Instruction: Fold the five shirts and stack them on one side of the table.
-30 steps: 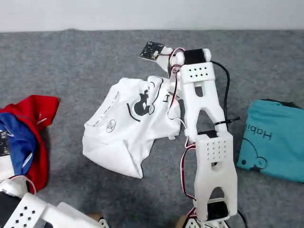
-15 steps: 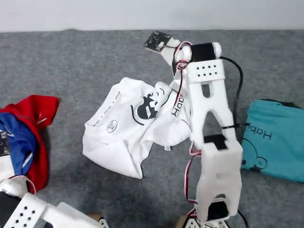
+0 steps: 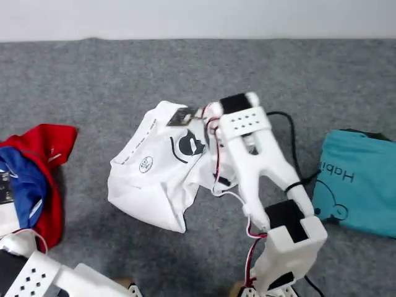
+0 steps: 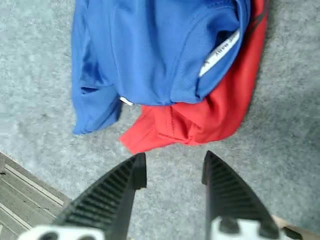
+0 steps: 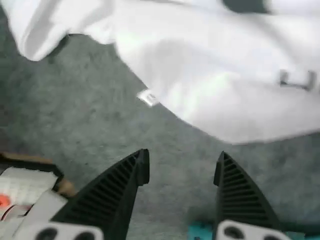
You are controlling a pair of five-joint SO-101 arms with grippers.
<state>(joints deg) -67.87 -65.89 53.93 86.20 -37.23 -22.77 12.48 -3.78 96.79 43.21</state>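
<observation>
Though near the white shirt (image 5: 215, 90), right fingers (image 5: 122, 182) wide, empty; left fingers (image 4: 117, 187) wide near red shirt (image 4: 210, 115).

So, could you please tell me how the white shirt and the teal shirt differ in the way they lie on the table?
The white shirt lies crumpled and bunched, while the teal shirt lies flat in a tidy, compact shape. The white shirt sits near the middle of the table; the teal shirt sits off at one side. Both rest on the grey surface and carry dark print.
</observation>
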